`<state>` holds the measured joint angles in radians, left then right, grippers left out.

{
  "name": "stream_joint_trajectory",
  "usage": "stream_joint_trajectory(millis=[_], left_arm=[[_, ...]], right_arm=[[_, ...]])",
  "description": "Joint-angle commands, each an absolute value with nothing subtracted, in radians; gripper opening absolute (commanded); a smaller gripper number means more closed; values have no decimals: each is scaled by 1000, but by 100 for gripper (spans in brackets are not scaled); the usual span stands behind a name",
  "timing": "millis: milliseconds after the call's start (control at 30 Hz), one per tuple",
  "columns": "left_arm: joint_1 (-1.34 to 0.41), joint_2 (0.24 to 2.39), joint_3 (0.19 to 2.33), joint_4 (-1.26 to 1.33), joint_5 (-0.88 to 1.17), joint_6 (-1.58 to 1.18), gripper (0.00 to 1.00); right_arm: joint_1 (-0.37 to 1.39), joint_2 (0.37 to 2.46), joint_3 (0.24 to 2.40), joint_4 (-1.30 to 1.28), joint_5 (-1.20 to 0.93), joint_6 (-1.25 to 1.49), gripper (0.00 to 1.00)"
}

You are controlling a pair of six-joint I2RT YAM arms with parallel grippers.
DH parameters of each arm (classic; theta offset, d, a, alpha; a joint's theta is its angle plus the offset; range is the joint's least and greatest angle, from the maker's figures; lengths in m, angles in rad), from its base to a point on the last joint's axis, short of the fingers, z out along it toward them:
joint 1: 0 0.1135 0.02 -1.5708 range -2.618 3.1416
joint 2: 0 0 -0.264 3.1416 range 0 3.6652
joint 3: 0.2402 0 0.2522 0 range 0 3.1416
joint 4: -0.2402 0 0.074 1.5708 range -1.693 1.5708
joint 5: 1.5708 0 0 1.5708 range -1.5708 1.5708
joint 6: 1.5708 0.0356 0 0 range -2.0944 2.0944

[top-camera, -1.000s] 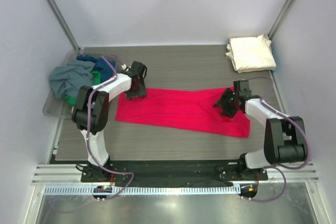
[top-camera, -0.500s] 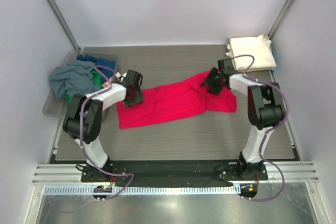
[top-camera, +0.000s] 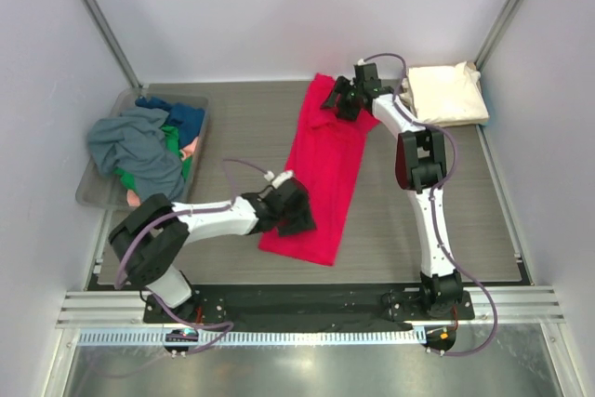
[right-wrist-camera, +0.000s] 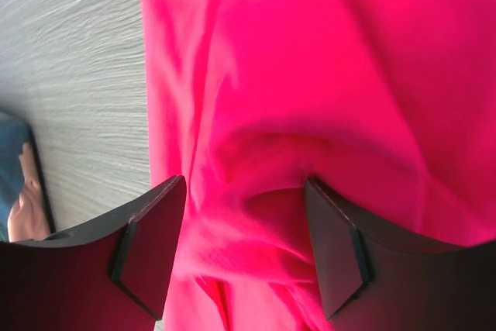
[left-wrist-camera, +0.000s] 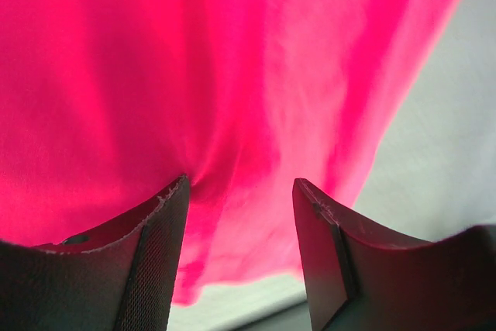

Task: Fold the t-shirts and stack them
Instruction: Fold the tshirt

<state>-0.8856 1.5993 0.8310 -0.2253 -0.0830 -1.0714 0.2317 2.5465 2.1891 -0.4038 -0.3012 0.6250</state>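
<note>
The red t-shirt [top-camera: 325, 169] lay in a long strip running far to near down the middle. The left gripper [left-wrist-camera: 241, 180] sat at its near end and the right gripper [right-wrist-camera: 245, 180] at its far end. Both had fingers apart with red cloth between them, and whether either gripped was unclear.

Grey wood-grain table [top-camera: 232, 127] bore bright red cloth t-shirt [top-camera: 325, 174], spread between left gripper [top-camera: 299, 220] and right gripper [top-camera: 340, 99]; cream-white folded shirt [top-camera: 446, 93] near right gripper's right; clear plastic bin [top-camera: 93, 194] well left of left gripper.
</note>
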Motion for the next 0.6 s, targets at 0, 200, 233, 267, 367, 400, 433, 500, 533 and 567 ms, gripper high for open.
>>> stream_joint_trajectory(millis=[0,200,233,267,367,400,433,500,533,567], left_arm=[[-1014,1710,804,-287,31,-1244,58],[-1084,1747,839,-288,31,-1261,58],[-1089,1744,835,-287,29,-1265,58],[-1094,1743,834,-287,28,-1281,58],[-1126,1747,857,-281,23,-1287,58],[-1140,1750,862,-281,29,-1295,58],[-1147,1755,873,-281,29,-1296,58],[-1164,1753,877,-282,28,-1304,58],[-1167,1740,882,-285,23,-1304,58],[-1169,1729,885,-310,15,-1302,58]], right_arm=[[258,2641,2240,-512,-350,551,70],[256,2677,2339,-502,-408,503,75],[256,2678,2351,-496,-420,499,76],[258,2680,2379,-489,-443,491,78],[258,2695,2427,-446,-498,502,82],[259,2697,2436,-427,-523,505,83],[262,2695,2447,-416,-532,502,84],[264,2692,2460,-396,-548,485,85],[265,2683,2467,-391,-554,479,85],[264,2672,2479,-388,-555,469,85]])
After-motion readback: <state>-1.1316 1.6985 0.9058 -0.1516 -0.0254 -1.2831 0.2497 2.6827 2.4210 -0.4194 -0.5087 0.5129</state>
